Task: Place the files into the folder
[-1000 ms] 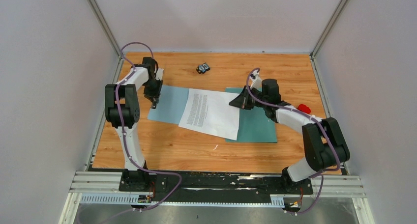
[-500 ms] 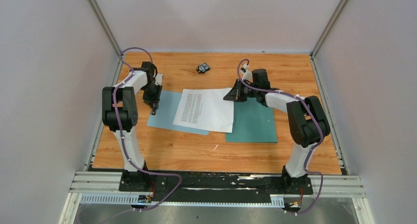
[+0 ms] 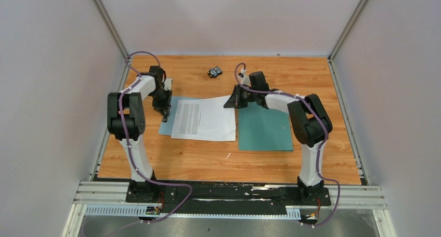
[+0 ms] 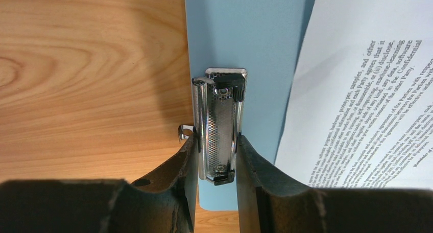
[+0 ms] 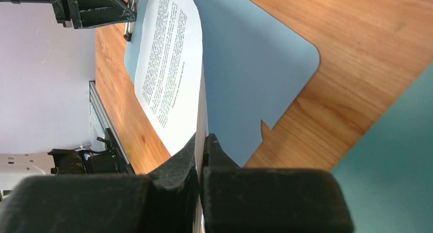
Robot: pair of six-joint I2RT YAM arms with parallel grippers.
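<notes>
My right gripper (image 5: 200,141) is clamped on the files (image 3: 203,120); left gripper (image 4: 214,143) squeezes the clip (image 4: 220,115); folder (image 3: 262,130) sits just right of them.

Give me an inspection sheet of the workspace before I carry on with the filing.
Surface: wooden table, no damage seen.
Job's things: paper lies over the clipboard, right edge lifted; folder flat to its right, not yet holding it.
Clutter: small black and blue object near the far side; white scrap near the front.
End effectors: left end effector closed on the clipboard's metal clip; right end effector pinching the paper.
Cables: purple cables along both arms.
Surroundings: white walls; metal frame rails at the table's edges.
</notes>
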